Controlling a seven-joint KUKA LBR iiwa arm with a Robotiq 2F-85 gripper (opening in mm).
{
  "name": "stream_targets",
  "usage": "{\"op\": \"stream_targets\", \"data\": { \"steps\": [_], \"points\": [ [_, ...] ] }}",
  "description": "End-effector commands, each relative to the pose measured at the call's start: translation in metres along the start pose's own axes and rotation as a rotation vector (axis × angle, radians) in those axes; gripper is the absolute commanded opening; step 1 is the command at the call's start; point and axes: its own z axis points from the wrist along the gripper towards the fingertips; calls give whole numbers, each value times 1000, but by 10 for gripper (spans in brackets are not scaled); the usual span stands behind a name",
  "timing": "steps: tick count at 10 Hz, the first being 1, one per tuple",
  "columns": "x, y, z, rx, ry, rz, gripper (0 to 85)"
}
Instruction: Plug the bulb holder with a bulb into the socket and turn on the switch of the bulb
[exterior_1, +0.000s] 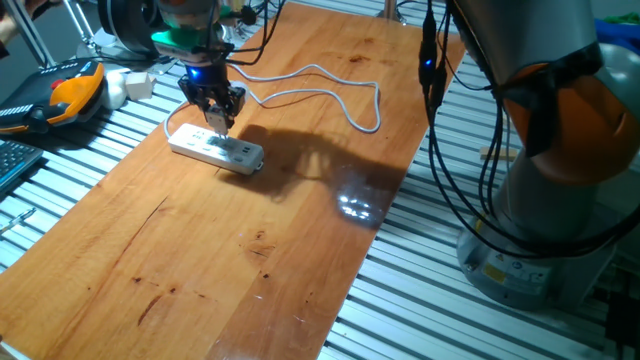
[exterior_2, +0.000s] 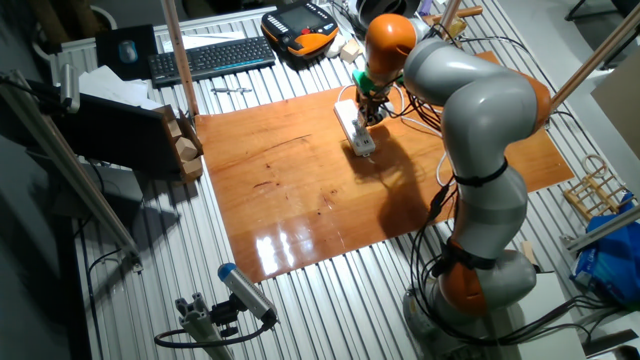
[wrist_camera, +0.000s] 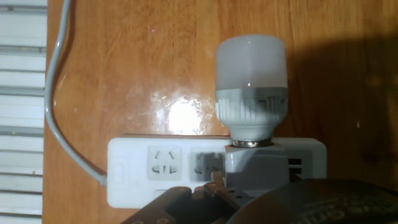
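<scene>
Over the wooden table (exterior_1: 250, 250) the bulb holder (wrist_camera: 255, 165) is not yet in the socket (wrist_camera: 143, 168), bulb (wrist_camera: 250, 65) seemingly unlit, switch apparently unpressed; whether the gripper (exterior_1: 221, 122) grips the holder, I cannot tell.

From my remote station: the long flat white rectangular power strip (exterior_1: 216, 148) lies on the wooden desk (exterior_1: 230, 260), near its far left edge in one fixed view. Its long white cable (exterior_1: 330, 95) loops across the desk behind and to the right of it. The small white boxy bulb holder (wrist_camera: 255, 163) is over the strip in the hand view, right of two outlets, with the rounded white bulb (wrist_camera: 251, 84) reaching out over the desk beyond the strip's far side. My claw (exterior_1: 218, 118) is directly above the strip. A black keyboard (exterior_2: 212, 57) lies off the desk, beyond its far edge in the other fixed view.
</scene>
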Motion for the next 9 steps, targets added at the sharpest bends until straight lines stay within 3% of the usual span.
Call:
{"op": "stream_targets", "data": {
  "steps": [1, 6, 9],
  "points": [
    [2, 3, 0, -6, -4, 6, 0],
    [0, 22, 10, -21, -27, 42, 0],
    [1, 31, 12, -15, -24, 46, 0]
  ]
}}
